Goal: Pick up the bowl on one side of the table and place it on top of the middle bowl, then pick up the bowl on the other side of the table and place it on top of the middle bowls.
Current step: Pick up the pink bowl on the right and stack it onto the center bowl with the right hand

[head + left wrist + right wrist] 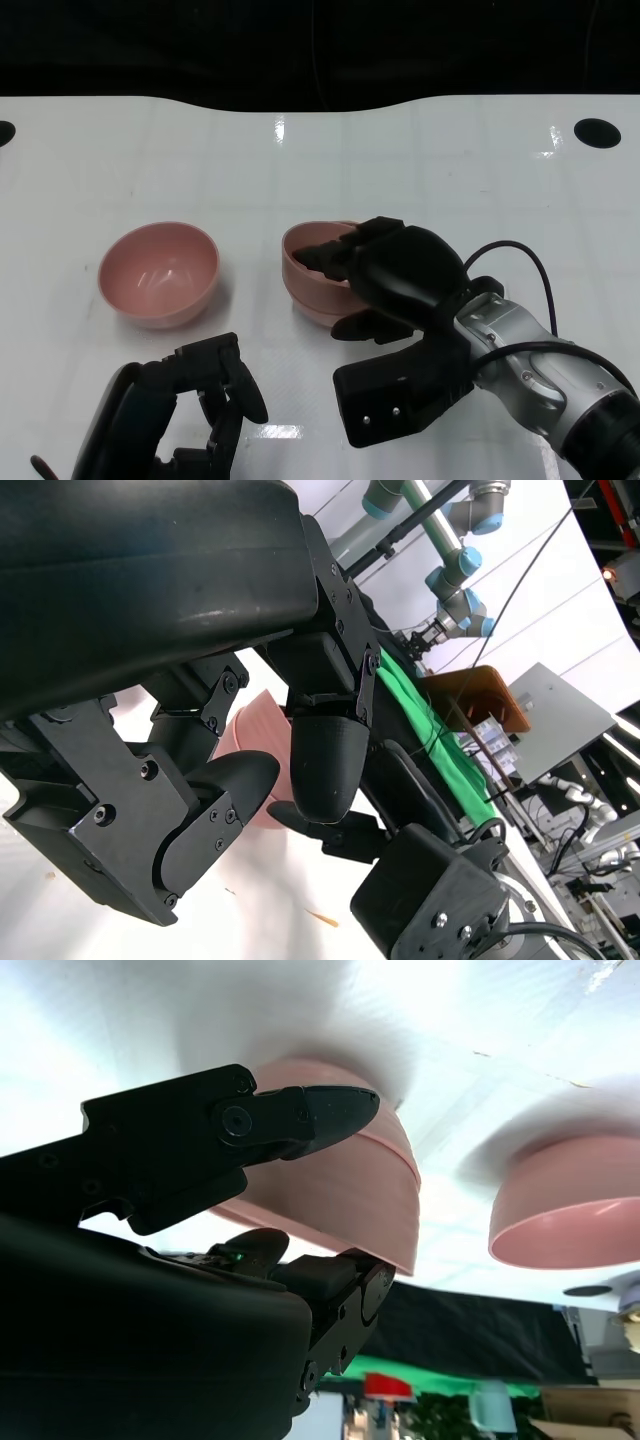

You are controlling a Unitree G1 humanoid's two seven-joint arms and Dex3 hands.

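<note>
Two pink bowls sit nested as a stack (310, 285) at the table's middle; a seam between them shows on the stack (350, 1190) in the right wrist view. My right hand (395, 270) is open at the upper bowl's near rim, fingers inside and thumb against the outer wall. A single pink bowl (160, 272) stands upright to the left, and it shows as the farther bowl (570, 1210) in the right wrist view. My left hand (200, 410) hangs low near the table's front edge, short of that bowl, fingers nearly closed and holding nothing. Between its fingers (320, 750) a patch of pink bowl shows; which bowl I cannot tell.
The white table (450, 170) has a round black hole (597, 131) at the far right and another at the far left edge. A black cable (520, 250) loops over my right wrist. Beyond the table in the left wrist view are a green cloth (440, 740) and other robot arms.
</note>
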